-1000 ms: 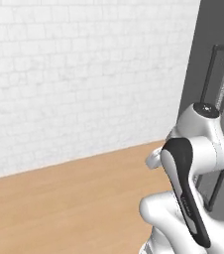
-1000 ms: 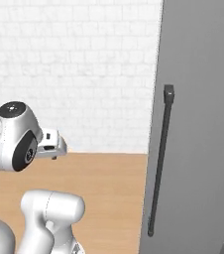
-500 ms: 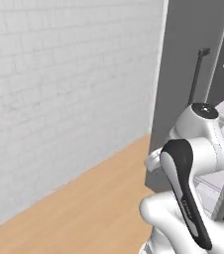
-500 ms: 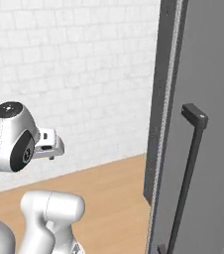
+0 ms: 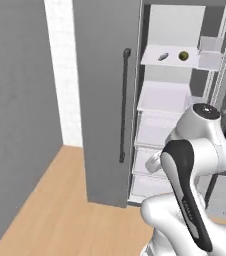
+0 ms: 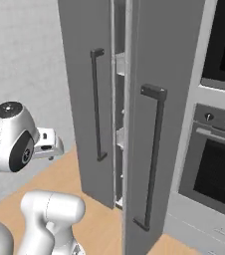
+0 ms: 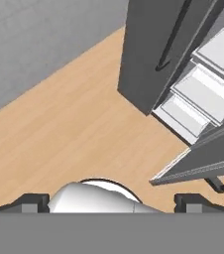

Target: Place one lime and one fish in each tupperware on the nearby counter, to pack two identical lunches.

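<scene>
We face a tall grey fridge [image 5: 105, 100] with its right door swung open, standing on a light wood floor [image 5: 60, 210] beside a white brick wall [image 5: 60, 70]; a dark built-in oven [image 6: 214, 164] sits to its right. On an upper white shelf [image 5: 175, 59] inside the fridge we see a lime [image 5: 183, 55] just beside a pale silvery fish [image 5: 163, 56], the two apart. Our gripper [image 7: 112, 201] points down at the floor, well below and apart from them, its finger tips [image 7: 32, 201] spread wide and holding nothing.

no readable text, labels or numbers
</scene>
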Controlling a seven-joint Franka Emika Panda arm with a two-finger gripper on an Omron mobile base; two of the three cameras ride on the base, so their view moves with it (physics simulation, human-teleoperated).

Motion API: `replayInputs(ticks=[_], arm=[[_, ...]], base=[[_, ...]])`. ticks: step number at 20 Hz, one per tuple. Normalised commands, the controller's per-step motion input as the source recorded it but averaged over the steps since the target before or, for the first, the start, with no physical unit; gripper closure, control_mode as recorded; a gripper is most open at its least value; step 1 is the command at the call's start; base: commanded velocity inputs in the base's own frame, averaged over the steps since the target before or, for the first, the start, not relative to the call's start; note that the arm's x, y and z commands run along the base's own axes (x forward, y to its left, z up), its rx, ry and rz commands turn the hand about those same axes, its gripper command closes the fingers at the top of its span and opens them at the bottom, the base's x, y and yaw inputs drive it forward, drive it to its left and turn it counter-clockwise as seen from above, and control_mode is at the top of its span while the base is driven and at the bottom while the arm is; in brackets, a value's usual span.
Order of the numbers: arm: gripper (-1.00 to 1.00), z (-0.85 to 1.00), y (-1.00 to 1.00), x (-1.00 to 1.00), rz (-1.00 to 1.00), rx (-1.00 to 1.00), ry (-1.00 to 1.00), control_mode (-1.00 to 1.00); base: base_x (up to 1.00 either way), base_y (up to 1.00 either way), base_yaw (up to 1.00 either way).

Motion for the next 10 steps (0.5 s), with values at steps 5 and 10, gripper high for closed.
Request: replayInputs(ticks=[5,10], arm=[[-1.0,0.0,0.0,0.0,0.0,0.0,0.0,1.0],[-1.0,0.0,0.0,0.0,0.0,0.0,0.0,1.0]], base=[[0.09,0.39,-0.85],[0.21,0.75,-0.14]])
